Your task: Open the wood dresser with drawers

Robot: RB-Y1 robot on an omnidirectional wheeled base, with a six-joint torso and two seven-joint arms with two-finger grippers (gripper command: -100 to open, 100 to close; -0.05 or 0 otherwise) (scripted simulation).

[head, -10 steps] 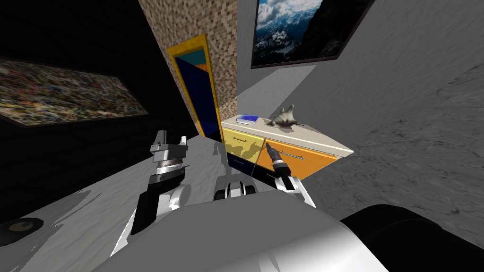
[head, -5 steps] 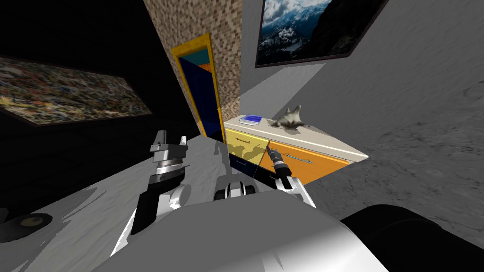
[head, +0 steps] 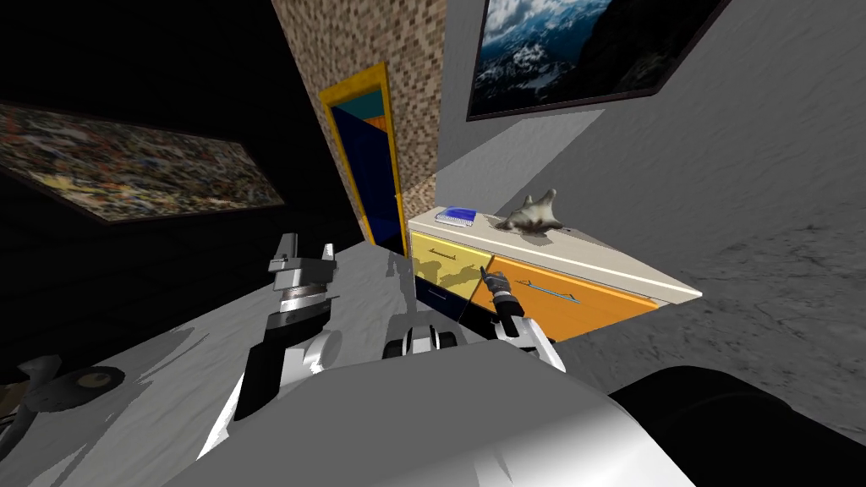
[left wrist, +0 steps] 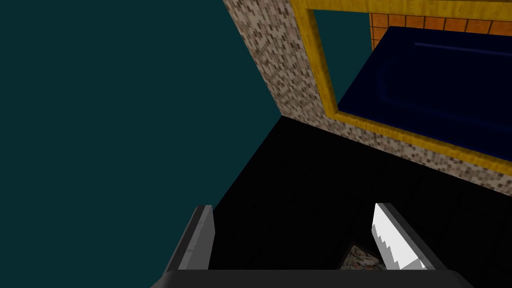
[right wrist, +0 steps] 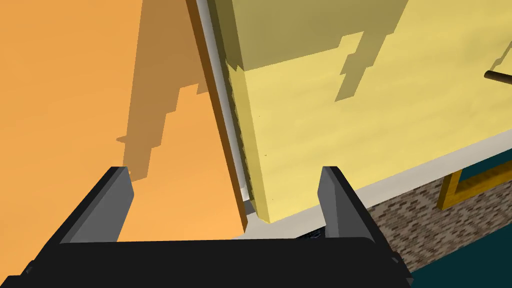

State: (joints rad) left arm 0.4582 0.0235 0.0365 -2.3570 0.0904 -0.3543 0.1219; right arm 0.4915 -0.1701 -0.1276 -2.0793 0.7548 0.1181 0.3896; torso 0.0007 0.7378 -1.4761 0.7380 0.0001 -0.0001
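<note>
- The dresser [head: 609, 262] stands against the grey wall ahead of me to my right, a low, long box with a smooth cream top and flat, plain-coloured drawer fronts.
- Its yellow drawer front [head: 448, 264] is at the end near the doorway, with the wider orange drawer front [head: 583, 309] beside it and a dark blue front [head: 435, 296] below the yellow one.
- Each upper front carries a thin bar handle: a short one on the yellow [head: 441, 254] and a longer one on the orange [head: 548, 292].
- My right gripper [right wrist: 225, 175] is close in front of the dresser, its fingers spread wide and pinching nothing.
- It straddles the seam where orange meets yellow; a pale grey strip runs along that seam, and the yellow front's edge stands out as a sharp corner.
- Stepped shadows of my gripper fall across both fronts.
- On the top lie a flat blue notebook [head: 457, 216] and a grey, spiky, shell-like lump [head: 531, 217], apart from each other.
- A dark-framed mountain picture [head: 583, 51] hangs on the wall above.
- A yellow-framed doorway [head: 364, 161] is set in a speckled mosaic wall [head: 380, 59] just beside the dresser's yellow end.
- My left gripper [head: 308, 245] is raised well apart from the dresser, fingers spread and empty.
</note>
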